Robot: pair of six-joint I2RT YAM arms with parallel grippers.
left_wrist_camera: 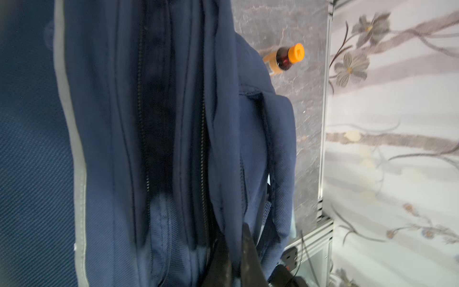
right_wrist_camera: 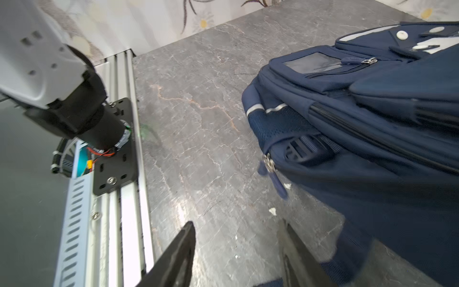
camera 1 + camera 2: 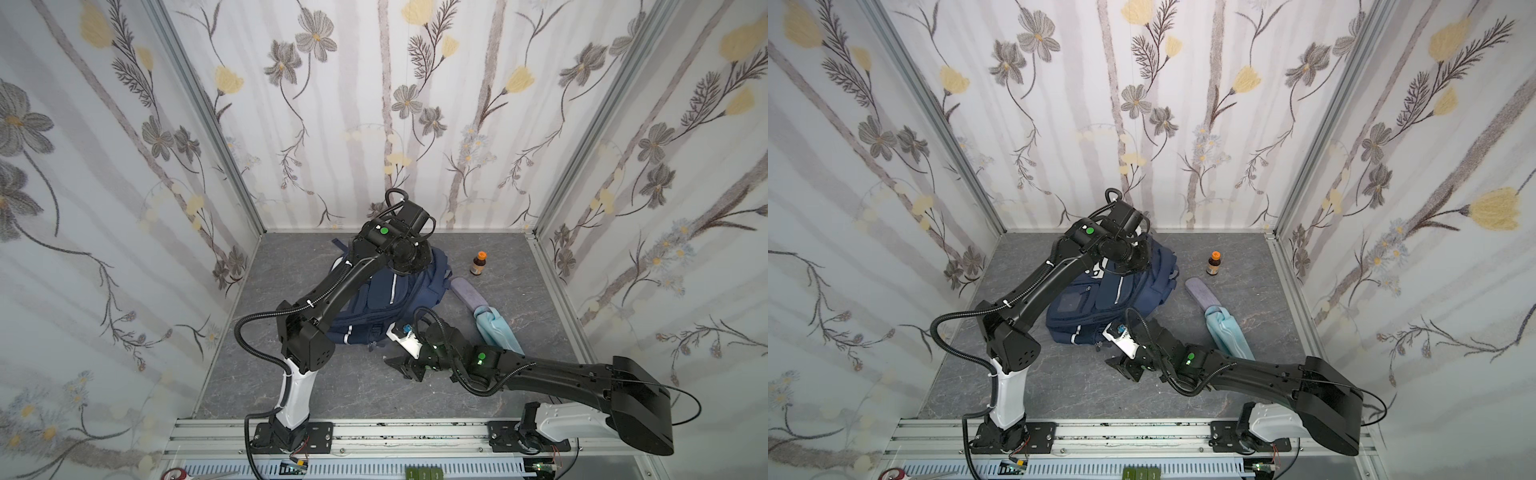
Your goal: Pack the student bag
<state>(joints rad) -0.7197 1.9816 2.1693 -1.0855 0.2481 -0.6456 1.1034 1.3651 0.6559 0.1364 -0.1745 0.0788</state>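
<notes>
Grey marbled tabletop point(image 3: 332, 386), floral walls point(image 3: 415, 124) around; the student bag point(image 3: 386, 303) lies at centre, soft and floppy, probably light, best held by a seam or zip edge, with the left gripper point(image 1: 233, 238) jaws pinched on its top fabric and the right gripper point(image 2: 236, 223) jaws apart, empty, beside it.

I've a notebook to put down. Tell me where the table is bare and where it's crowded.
Bare: the table between the student bag and the left wall; the front strip between bag and rail, left of the open right gripper. Crowded: right of the bag, where the bottle, purple pouch and blue cloth lie.
</notes>
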